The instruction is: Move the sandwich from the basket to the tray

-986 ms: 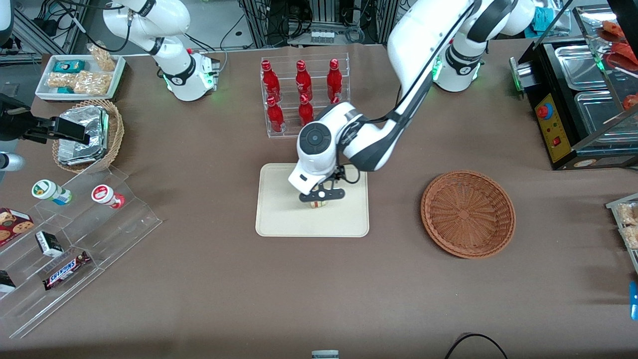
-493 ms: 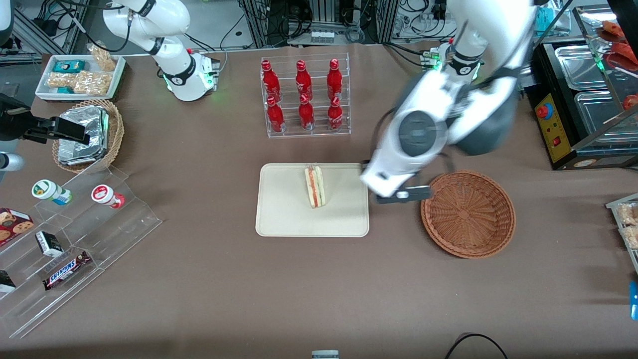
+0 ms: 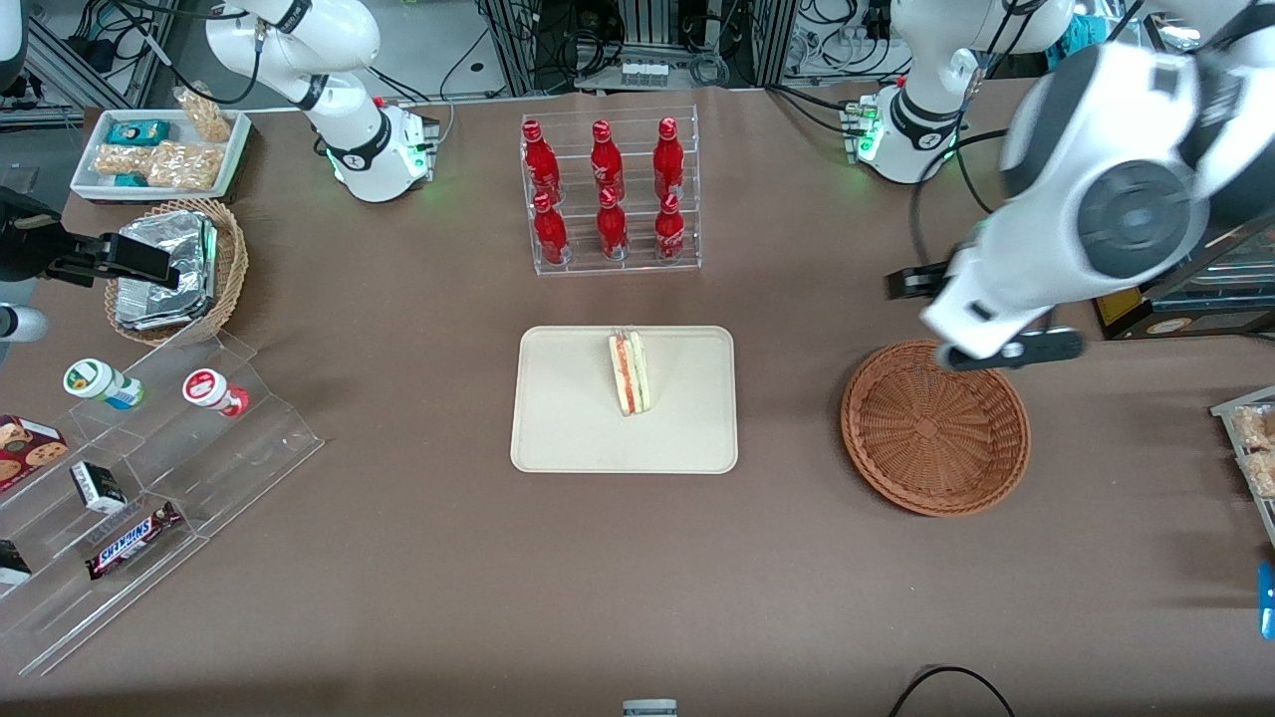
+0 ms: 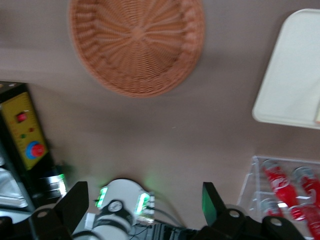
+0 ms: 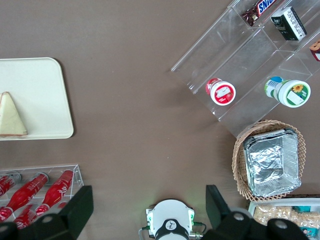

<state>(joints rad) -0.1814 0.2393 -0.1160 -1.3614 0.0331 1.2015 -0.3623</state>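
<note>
The sandwich (image 3: pixel 629 373), a pale bread wedge with a red-orange filling stripe, lies on the cream tray (image 3: pixel 568 428) with nothing touching it. The right wrist view also shows the sandwich (image 5: pixel 11 117) on the tray (image 5: pixel 40 90). The reddish-brown wicker basket (image 3: pixel 934 426) sits empty toward the working arm's end of the table. My gripper (image 3: pixel 1008 352) hangs high over the basket's rim farthest from the front camera. In the left wrist view the basket (image 4: pixel 136 45) and a tray corner (image 4: pixel 292 75) show, and the gripper (image 4: pixel 142 205) is open, holding nothing.
A clear rack of red bottles (image 3: pixel 608 194) stands farther from the camera than the tray. A black appliance with a red button (image 3: pixel 1126 249) is near the basket. Toward the parked arm's end are a stepped acrylic display (image 3: pixel 139 478), a tan basket of foil packets (image 3: pixel 174 269) and a white snack dish (image 3: pixel 159 149).
The gripper let go of the sandwich on the tray, then rose and swung toward the working arm's end, ending above the basket's rim. The sandwich stays on the tray.
</note>
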